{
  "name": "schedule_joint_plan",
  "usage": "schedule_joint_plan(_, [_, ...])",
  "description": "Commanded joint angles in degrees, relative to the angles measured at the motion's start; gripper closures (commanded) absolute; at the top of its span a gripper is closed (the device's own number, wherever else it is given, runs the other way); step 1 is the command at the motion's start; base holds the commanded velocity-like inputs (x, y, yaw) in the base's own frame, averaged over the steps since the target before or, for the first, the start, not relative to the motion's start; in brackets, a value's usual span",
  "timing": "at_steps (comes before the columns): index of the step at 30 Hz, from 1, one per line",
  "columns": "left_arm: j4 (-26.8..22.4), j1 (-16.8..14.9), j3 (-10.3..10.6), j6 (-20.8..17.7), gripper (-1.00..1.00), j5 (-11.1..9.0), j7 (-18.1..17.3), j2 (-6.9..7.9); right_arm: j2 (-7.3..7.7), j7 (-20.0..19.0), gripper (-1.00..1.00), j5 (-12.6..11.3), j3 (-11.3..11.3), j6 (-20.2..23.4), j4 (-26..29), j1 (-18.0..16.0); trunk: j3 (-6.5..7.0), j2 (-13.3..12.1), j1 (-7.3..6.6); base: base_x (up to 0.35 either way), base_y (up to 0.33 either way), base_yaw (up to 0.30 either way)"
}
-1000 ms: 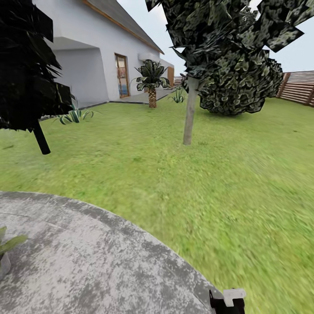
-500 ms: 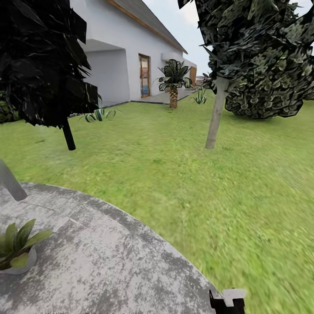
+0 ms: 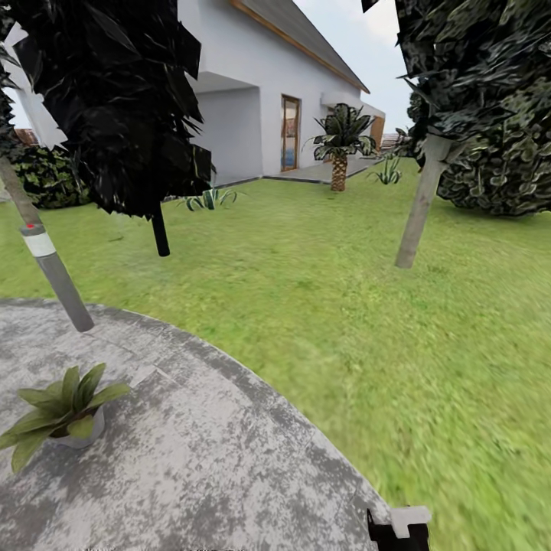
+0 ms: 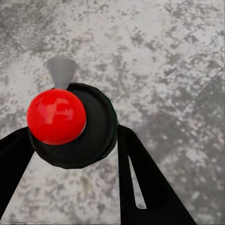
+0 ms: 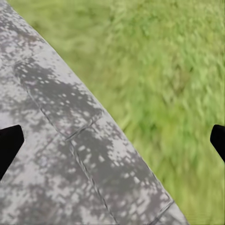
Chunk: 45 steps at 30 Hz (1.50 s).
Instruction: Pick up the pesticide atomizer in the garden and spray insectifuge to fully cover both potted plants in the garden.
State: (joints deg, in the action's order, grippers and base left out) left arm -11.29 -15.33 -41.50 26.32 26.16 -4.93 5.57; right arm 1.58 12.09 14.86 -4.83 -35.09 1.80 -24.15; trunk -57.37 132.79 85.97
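Mottled grey patio [image 3: 191,459], green lawn [image 3: 344,306], red-capped dark bottle [image 4: 70,124].

Near left, on the round grey stone patio [image 3: 199,467]: a small leafy potted plant in a grey pot [image 3: 65,413], with a slanted grey metal pole [image 3: 50,268] behind it at the patio's far edge. Beyond and right of the patio: green lawn [image 3: 344,306], bearing a dark-leaved tree [image 3: 115,99] left and a pale-trunked tree [image 3: 419,203] right. Farthest back: a white-walled house [image 3: 252,84], with a scaly-trunked palm [image 3: 339,149] before it.
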Motion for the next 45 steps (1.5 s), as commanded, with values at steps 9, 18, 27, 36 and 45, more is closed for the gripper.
schedule_joint_plan(9, [0.04, -0.05, -0.51, 0.14, 1.00, 0.04, -0.52, -0.01, 0.00, 0.22, -1.00, 0.62, -0.45, -0.16, -0.04, -0.02, -0.05, 0.02, -0.01, 0.000, 0.000, 0.279])
schedule_joint_plan(18, [0.04, -0.05, -0.51, 0.14, 1.00, 0.04, -0.52, -0.03, 0.00, 0.22, -1.00, 0.63, -0.45, -0.16, -0.04, -0.02, -0.05, 0.02, -0.01, 0.000, 0.000, 0.279])
schedule_joint_plan(27, [0.04, -0.05, -0.51, 0.14, 1.00, 0.04, -0.49, -0.03, 0.00, 0.22, -1.00, 0.62, -0.45, -0.16, -0.04, -0.02, -0.05, 0.02, -0.01, 0.000, 0.000, 0.279])
schedule_joint_plan(36, [0.04, -0.05, -0.57, 0.14, 1.00, 0.04, -0.27, -0.03, 0.00, 0.22, -1.00, 0.63, -0.45, -0.16, -0.04, -0.02, -0.05, 0.02, -0.01, 0.164, -0.014, 0.279])
schedule_joint_plan(45, [0.04, -0.05, -0.60, 0.14, 1.00, 0.04, -0.17, 0.06, 0.00, 0.22, -1.00, 0.65, -0.45, -0.16, -0.04, -0.02, -0.05, 0.02, -0.01, 0.306, -0.147, 0.279])
